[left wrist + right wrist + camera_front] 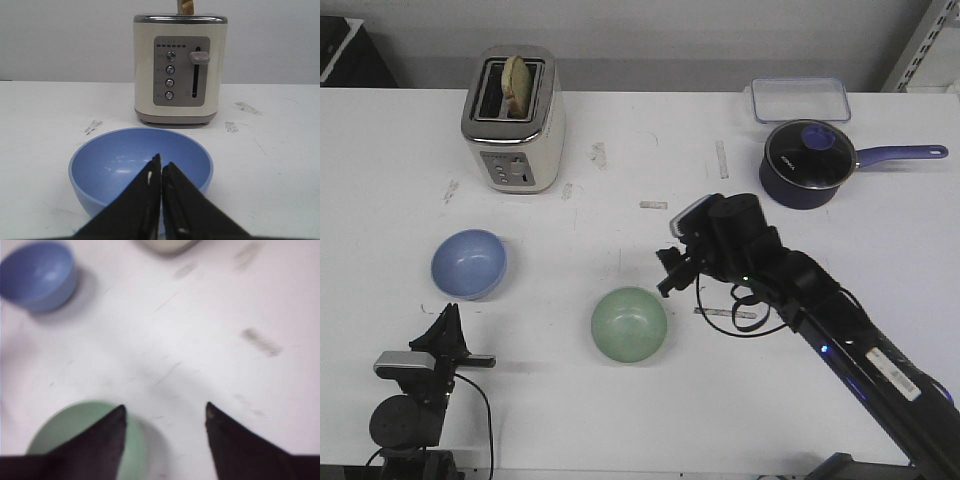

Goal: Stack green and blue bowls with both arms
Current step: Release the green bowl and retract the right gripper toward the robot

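Front view: the blue bowl (469, 264) sits on the white worktop (620, 400) at the left, in front of a toaster (514, 122) that holds a slice of bread. The green bowl (629, 324) sits well apart from it, nearer the middle and the near edge. Both stand upright and look empty, so neither is stacked yet. The left tool (448, 322) waits low at the near edge, just short of the blue bowl and pointed towards it, which suits a later pick from that side. The right tool (666, 278) hangs over the worktop just beside the green bowl's far right rim, its arm reaching in from the near right corner. A saucepan (810, 162) and a clear box (800, 98) stand at the far right, out of the way.

Left wrist view: the left tool (161, 167) has its fingers pressed together with only a thin slit between them, holding nothing. The blue bowl (140, 165) lies straight ahead, the toaster (178, 68) behind it.

Right wrist view, somewhat blurred: the right tool (165, 412) is spread wide and empty. One tip overlaps the green bowl's (75, 435) rim and the other hangs over bare worktop, both well above the worktop. The blue bowl (37, 275) shows beyond.
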Robot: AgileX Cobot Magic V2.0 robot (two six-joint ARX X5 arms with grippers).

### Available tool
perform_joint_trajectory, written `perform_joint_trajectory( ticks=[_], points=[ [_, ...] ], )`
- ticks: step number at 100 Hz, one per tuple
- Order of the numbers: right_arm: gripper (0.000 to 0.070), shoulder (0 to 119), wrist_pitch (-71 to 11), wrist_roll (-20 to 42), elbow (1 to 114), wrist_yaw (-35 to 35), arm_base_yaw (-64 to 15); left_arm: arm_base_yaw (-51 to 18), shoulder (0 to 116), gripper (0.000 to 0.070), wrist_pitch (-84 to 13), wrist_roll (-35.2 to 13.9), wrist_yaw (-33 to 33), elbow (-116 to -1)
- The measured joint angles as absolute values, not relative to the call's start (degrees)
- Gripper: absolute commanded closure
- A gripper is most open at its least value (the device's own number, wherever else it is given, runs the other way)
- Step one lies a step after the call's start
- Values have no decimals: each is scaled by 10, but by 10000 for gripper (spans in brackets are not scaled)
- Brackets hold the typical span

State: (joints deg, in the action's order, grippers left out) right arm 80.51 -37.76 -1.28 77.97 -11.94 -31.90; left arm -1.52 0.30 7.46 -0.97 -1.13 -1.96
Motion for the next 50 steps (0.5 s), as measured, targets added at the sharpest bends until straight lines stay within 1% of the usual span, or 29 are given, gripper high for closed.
perform_joint_trajectory(
  ticks=[1, 4, 14, 28, 38, 50],
  points=[
    [660, 801, -379, -13, 780, -120, -316, -15, 3, 698, 75, -10, -11, -20],
    [700, 791, -382, -13, 780, -119, -305, -15, 3, 698, 75, -10, -11, -20],
    [700, 756, -387, -13, 773, -113, -264, -15, 3, 698, 75, -10, -11, -20],
    [700, 706, -384, -13, 737, -74, -208, -15, 3, 698, 75, -10, -11, -20],
    [700, 672, -368, -13, 680, -55, -176, -15, 3, 698, 75, -10, -11, -20],
    [700, 622, -326, -12, 583, -22, -148, -15, 3, 699, 75, -10, -11, -20]
  ],
)
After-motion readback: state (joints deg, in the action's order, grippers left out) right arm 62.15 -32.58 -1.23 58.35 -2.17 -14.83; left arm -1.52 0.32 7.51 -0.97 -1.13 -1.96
